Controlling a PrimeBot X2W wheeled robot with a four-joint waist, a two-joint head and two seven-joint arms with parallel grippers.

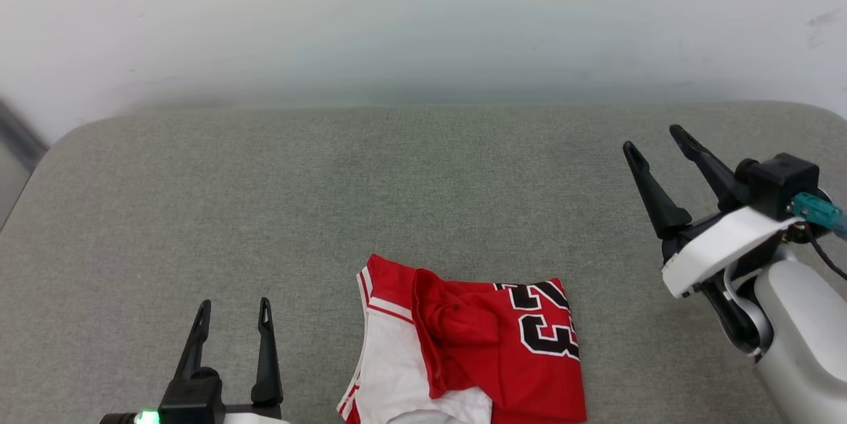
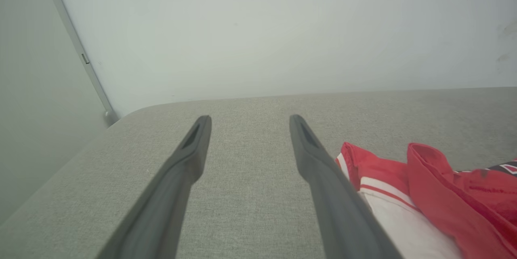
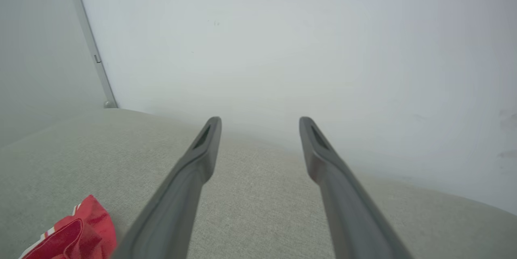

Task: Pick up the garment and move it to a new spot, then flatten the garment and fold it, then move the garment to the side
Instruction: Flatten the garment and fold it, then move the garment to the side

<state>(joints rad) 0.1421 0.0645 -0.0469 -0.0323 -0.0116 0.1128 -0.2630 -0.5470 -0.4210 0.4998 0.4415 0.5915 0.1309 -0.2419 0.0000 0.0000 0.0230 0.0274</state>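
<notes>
The garment (image 1: pixel 476 351), a red shirt with a white panel and a black-and-white number, lies crumpled and partly folded at the near middle of the grey cushioned surface (image 1: pixel 331 199). My left gripper (image 1: pixel 233 308) stands open at the lower left, apart from the garment, nothing between its fingers. In the left wrist view the garment (image 2: pixel 428 194) lies just right of the open left gripper (image 2: pixel 246 119). My right gripper (image 1: pixel 655 139) is raised at the far right, open and empty, well clear of the cloth. A red corner of the garment (image 3: pixel 76 234) shows at the right wrist view's lower left, beside the open right gripper (image 3: pixel 260 121).
A pale wall (image 1: pixel 423 20) rises behind the grey surface. The surface has rounded far corners and its left edge (image 1: pixel 26 172) drops off near a dark strip. Bare grey fabric stretches behind and to both sides of the garment.
</notes>
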